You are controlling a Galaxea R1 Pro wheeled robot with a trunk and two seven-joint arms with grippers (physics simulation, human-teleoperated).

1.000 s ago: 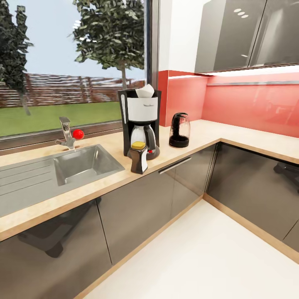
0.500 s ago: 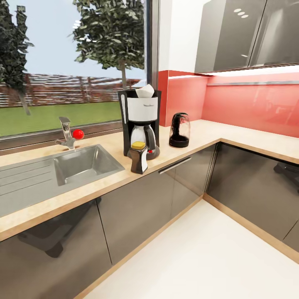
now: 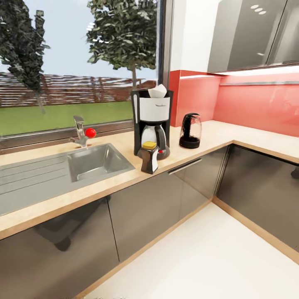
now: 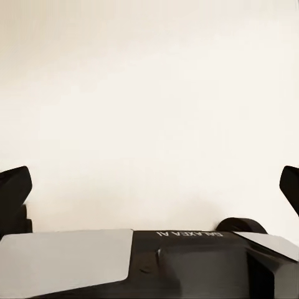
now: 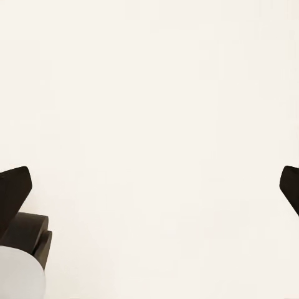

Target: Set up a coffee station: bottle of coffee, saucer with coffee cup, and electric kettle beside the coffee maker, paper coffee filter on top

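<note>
With both grippers spread empty, the paper coffee filter (image 3: 157,91), bottle of coffee (image 3: 149,157) and electric kettle (image 3: 190,131) are set by the coffee maker (image 3: 152,123); saucer and cup are judged outstanding.

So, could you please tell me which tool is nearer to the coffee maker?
Left or right: I cannot tell. The coffee maker stands on the kitchen countertop ahead in the head view; the left tool and the right tool are each open, facing a plain pale surface.

I see the coffee maker (image 3: 152,123) on the countertop (image 3: 104,182), paper coffee filter (image 3: 158,91) on top, bottle of coffee (image 3: 149,157) just in front, electric kettle (image 3: 190,131) near its side.
</note>
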